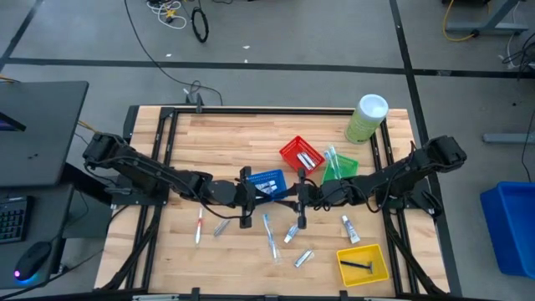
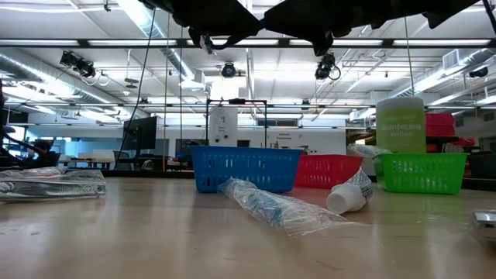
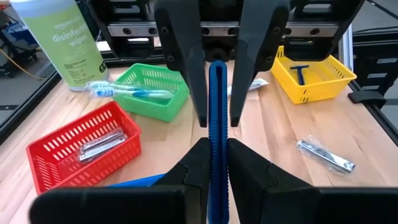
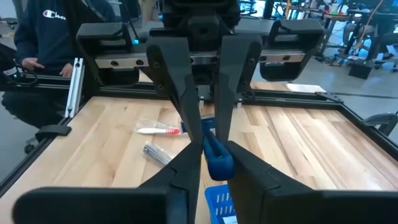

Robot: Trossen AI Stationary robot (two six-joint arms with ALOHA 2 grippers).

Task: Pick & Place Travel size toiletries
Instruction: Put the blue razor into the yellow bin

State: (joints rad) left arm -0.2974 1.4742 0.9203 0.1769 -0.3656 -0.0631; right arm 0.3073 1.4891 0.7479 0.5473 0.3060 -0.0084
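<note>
hands meet at mid-surface, just near of the blue basket (image 1: 266, 180), and the reason looks like a pass from one arm to the other. the left hand (image 1: 247, 199) and the right hand (image 1: 301, 201) face each other tip to tip, each clenched on the same thin blue ridged item (image 3: 217, 106), which hangs in the air between them, clear of the surface (image 1: 167, 251). what kind of toiletry it is i cannot tell; it is seen edge-on.

sorting seems under way by type: a silver piece lies in the red basket (image 1: 301, 155), toothbrushes in the green basket (image 1: 341, 167), a dark razor (image 1: 359, 266) in the yellow basket (image 1: 376, 272) at the near right. loose pieces are left on the wood: a red-handled toothbrush (image 1: 199, 226) at the near left, a wrapped toothbrush (image 1: 269, 234) in the middle, a white tube (image 1: 349, 227) to the right. holding from both ends probably lets one arm let go only once the other's grip is sure.
</note>
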